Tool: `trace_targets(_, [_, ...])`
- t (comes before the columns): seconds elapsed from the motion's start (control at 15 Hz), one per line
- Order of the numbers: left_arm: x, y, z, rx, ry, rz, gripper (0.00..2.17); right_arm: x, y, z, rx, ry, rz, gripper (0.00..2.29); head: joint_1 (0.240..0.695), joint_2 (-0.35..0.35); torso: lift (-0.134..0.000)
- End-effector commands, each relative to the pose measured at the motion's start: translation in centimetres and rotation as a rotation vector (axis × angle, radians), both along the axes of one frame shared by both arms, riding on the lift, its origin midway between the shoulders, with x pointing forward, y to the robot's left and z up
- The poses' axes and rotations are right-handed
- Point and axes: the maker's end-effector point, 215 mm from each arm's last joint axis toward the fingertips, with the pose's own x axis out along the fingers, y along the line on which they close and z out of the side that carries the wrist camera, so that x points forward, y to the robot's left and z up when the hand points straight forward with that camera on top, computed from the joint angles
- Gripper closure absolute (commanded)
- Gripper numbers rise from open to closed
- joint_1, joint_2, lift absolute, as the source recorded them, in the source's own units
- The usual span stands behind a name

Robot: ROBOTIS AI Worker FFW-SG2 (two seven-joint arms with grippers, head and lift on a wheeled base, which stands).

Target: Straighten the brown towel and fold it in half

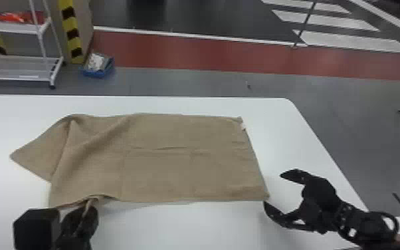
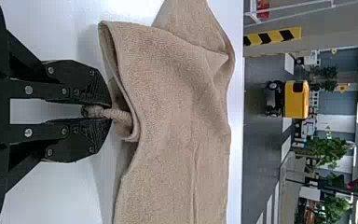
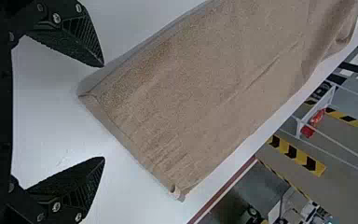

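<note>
On the floor beyond the surface point(image 1: 189, 229) I see a blue bin point(image 1: 93, 73) with a crumpled white thing and something greyish in it, and near it a white cart point(image 1: 8, 30) whose upper shelf carries a red-orange thing point(image 1: 20, 17). Before me, the brown towel point(image 1: 182, 166) lies along the white surface, its weave matte and finely nubbly, its right part a nearly flat rectangle with shallow creases running across the middle. Its left part is uneven — a soft ridge slants over it, and a pointed flap spreads out to the left. At the near edge of that left part, the fingers of my left gripper point(image 1: 85, 212) are clamped on a pinched, rope-like bit of the cloth, and beside the pinch the hem lifts into an open curl. My right gripper point(image 1: 273, 189) is by the towel's near right corner, its pointed, ridged fingers wide apart. At the far right corner sits a small white tag point(image 1: 243, 126) — too small for me to make out any writing.
</note>
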Motion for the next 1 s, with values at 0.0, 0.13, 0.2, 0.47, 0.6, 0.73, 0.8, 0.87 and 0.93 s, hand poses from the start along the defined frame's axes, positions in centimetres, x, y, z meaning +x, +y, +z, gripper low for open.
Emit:
trace_targets(0.0, [0.0,-0.1,0.1,-0.001,-0.002,-0.001,0.99,0.1,-0.8,-0.3,-0.016,0.012,-0.013,0.22,0.695,-0.226,-0.123])
trace_targets(0.13, [-0.1,-0.3,0.1,-0.003,0.0,-0.004,0.99,0.5,-0.3,-0.4,-0.013,0.015,-0.009,0.28,0.695,-0.241,-0.123])
trace_targets(0.2, [0.0,-0.2,0.2,-0.002,-0.003,-0.004,0.99,0.8,-0.1,-0.8,-0.018,0.031,-0.012,0.28,0.695,-0.242,-0.123])
trace_targets(0.47, [-0.2,0.0,0.2,0.002,-0.003,-0.004,0.99,0.8,0.8,-2.5,-0.034,0.1,-0.006,0.29,0.695,-0.228,-0.123])
trace_targets(0.6, [-0.3,0.1,0.2,0.006,-0.003,-0.006,0.99,1.1,1.0,-2.7,-0.034,0.104,-0.006,0.51,0.695,-0.222,-0.123])
trace_targets(0.73, [-0.3,0.1,0.3,0.007,-0.005,-0.007,0.99,1.5,1.4,-2.1,-0.025,0.084,0.004,0.98,0.695,-0.217,-0.123])
trace_targets(0.8, [-0.2,0.1,0.4,0.008,-0.006,-0.008,0.99,1.6,1.5,-1.8,-0.011,0.074,0.007,1.34,0.695,-0.215,-0.123])
trace_targets(0.87, [-0.3,0.1,0.5,0.008,-0.008,-0.009,0.99,1.8,1.4,-1.6,-0.009,0.069,0.005,1.48,0.695,-0.211,-0.123])
trace_targets(0.93, [-0.3,0.2,0.5,0.009,-0.008,-0.008,0.99,2.0,1.3,-1.6,-0.006,0.077,-0.009,1.54,0.695,-0.208,-0.123])
